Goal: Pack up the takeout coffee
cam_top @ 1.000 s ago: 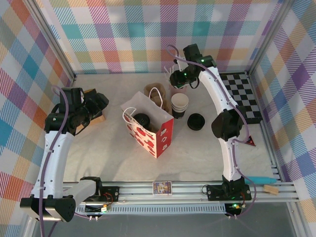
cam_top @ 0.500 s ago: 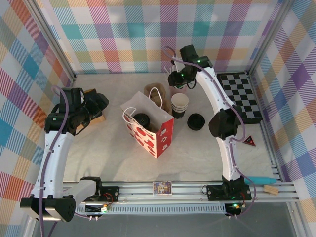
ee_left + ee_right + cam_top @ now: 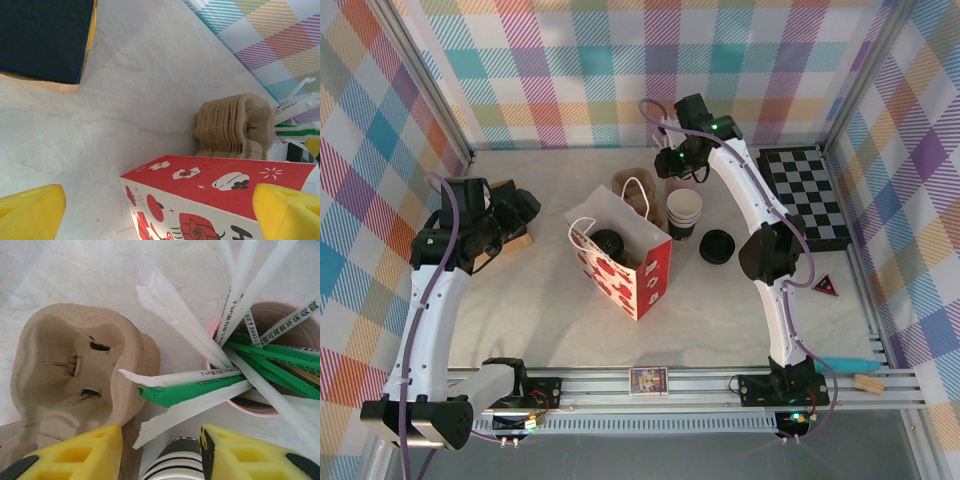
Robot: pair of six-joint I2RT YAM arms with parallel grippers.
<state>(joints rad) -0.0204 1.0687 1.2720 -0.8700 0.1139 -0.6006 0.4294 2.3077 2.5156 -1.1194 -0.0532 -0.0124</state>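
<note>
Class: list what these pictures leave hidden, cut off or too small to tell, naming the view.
Takeout coffee: top view, paper bag walls hide all below its lid.
Pink straw cup: right wrist view, cut by the right edge.
Card on the rail: top view, print too small.

Red-and-white paper bag stands open at the middle of the surface, handles up. Takeout coffee sits inside the bag with its black lid uppermost.

Stack of brown cardboard cup carriers is just behind the bag, toward the far edge. Stack of lidless white paper cups stands just right of the carriers. Loose black lid lies flat near that stack, further right.

Right tool hangs over a pink cup near the far edge, which is largely hidden beneath it. Left tool is beside a tan box near the left edge, well apart from the bag. Checkered mat lies at the far right corner.
</note>
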